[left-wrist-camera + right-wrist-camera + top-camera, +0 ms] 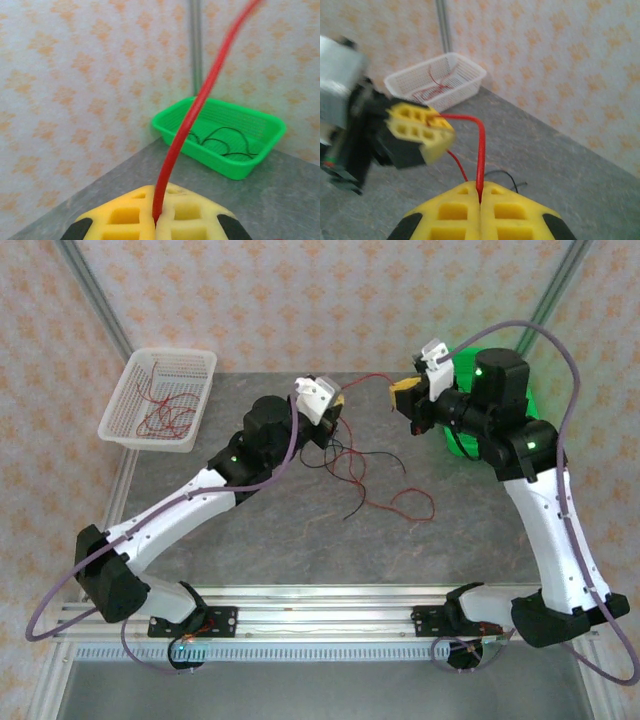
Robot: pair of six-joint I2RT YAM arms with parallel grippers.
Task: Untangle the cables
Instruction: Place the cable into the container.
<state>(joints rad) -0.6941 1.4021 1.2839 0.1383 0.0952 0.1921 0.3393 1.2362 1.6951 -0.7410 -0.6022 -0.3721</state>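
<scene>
Grey table (270,540), orange-patterned walls (300,300). The left gripper (338,402) and right gripper (403,390) are each clenched on one red cable (480,155) stretched between them. The remaining cables (353,465) lie on the table below the left gripper.

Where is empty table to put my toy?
Bare table lies between the near rail and the tangled cables, and right of the white basket. The middle is crowded: that tangle, plus a red cable stretched from left claw to right claw.

The right hand (480,194) pinches a red cable (480,150) that arcs to the left hand (427,129).
</scene>
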